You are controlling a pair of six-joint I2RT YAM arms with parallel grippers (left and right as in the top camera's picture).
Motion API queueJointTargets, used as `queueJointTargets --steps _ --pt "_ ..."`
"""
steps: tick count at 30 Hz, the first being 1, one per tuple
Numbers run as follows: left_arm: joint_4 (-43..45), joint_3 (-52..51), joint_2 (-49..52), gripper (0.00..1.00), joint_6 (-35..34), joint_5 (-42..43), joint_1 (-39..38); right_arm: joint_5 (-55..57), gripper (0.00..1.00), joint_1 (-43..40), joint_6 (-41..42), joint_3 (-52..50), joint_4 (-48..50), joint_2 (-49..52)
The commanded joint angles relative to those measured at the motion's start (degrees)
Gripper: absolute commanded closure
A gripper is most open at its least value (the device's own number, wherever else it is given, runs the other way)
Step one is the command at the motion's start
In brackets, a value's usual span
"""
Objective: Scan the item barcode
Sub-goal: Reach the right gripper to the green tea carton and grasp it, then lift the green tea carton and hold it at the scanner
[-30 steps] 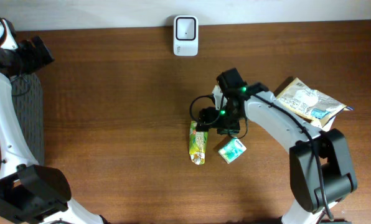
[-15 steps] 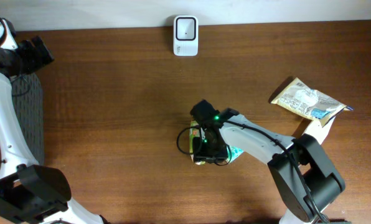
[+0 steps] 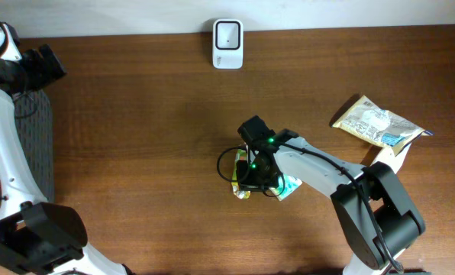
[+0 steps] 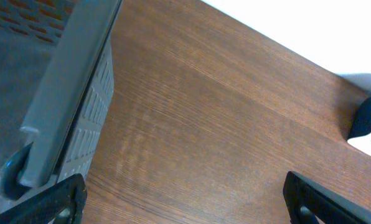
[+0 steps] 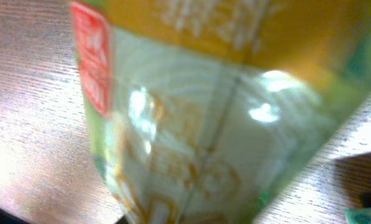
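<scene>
The yellow-green snack packet (image 5: 192, 124) is raised off the tabletop (image 3: 136, 137), directly under the right fingers (image 3: 248, 177), one end poking out. Whether they grip it I cannot tell. The left fingers (image 4: 325, 198) stand wide, well apart from it. The tabletop is brown wood. The packet is glossy, with a red label.

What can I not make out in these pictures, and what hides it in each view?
- Right pincer: in the overhead view its own body covers the jaws, and the right wrist view shows no fingers, so I cannot tell whether it is open or shut.
- Yellow-green packet: in the right wrist view it is too close and blurred. The print is unreadable and no barcode shows.
- Teal packet: in the overhead view it is partly under the right arm.
- Scanner: in the left wrist view it is cut off by the right edge.
</scene>
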Motion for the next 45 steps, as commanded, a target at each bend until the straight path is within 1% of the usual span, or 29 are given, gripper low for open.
queueJointTargets --steps 1,4,5,7,9,10,12,18,20,23,28,35,36,39,41,44,45 --pt "0.09 0.09 0.20 0.01 -0.13 -0.87 0.59 -0.52 0.96 -0.50 -0.37 0.66 0.02 1.20" --pt "0.09 0.09 0.20 0.01 -0.11 -0.87 0.59 -3.34 0.96 -1.66 -0.50 1.51 -0.42 0.74" --pt "0.09 0.09 0.20 0.01 -0.11 -0.87 0.59 -5.70 0.96 -2.34 -2.58 2.19 -0.15 0.20" --pt "0.09 0.09 0.20 0.01 -0.11 -0.87 0.59 -13.73 0.96 -3.96 -11.91 5.18 -0.04 -1.77" --pt "0.09 0.09 0.20 0.01 -0.11 -0.87 0.59 -25.29 0.96 -5.60 -22.25 8.79 -0.22 -4.02" --pt "0.09 0.09 0.20 0.01 -0.11 -0.87 0.59 -33.03 0.96 -6.58 -28.02 10.75 -0.42 -5.20" --pt "0.09 0.09 0.20 0.01 -0.11 -0.87 0.59 -43.52 0.96 -8.17 -33.14 13.73 -0.42 -6.67" --pt "0.09 0.09 0.20 0.01 -0.11 -0.87 0.59 -58.45 0.96 -10.58 -33.68 19.32 2.29 -7.26" --pt "0.09 0.09 0.20 0.01 -0.11 -0.87 0.59 -64.98 0.96 -11.87 -33.66 20.83 3.54 -7.26" --pt "0.09 0.09 0.20 0.01 -0.11 -0.87 0.59 -68.28 0.96 -13.64 -33.40 21.75 3.43 -7.30" --pt "0.09 0.09 0.20 0.01 -0.11 -0.87 0.85 -68.30 0.96 -16.35 -33.00 22.08 3.48 -7.30" --pt "0.09 0.09 0.20 0.01 -0.11 -0.87 0.81 -67.21 0.96 -16.83 -33.00 22.10 4.90 -7.30" --pt "0.11 0.09 0.20 0.01 -0.11 -0.87 0.81 -63.76 0.96 -16.76 -32.98 22.08 4.66 -7.30" --pt "0.09 0.09 0.20 0.01 -0.11 -0.87 0.79 -36.22 0.96 -14.21 -29.51 22.08 -0.35 -7.17" --pt "0.09 0.09 0.20 0.01 -0.13 -0.87 0.79 -21.64 0.96 -11.39 -28.00 22.10 -3.37 -7.17" --pt "0.09 0.09 0.20 0.01 -0.11 -0.87 0.81 -8.66 0.96 -8.87 -26.95 25.22 -8.90 -6.95" --pt "0.09 0.09 0.20 0.01 -0.11 -0.87 0.81 -2.54 0.96 -8.52 -26.99 28.87 -12.59 -6.56"
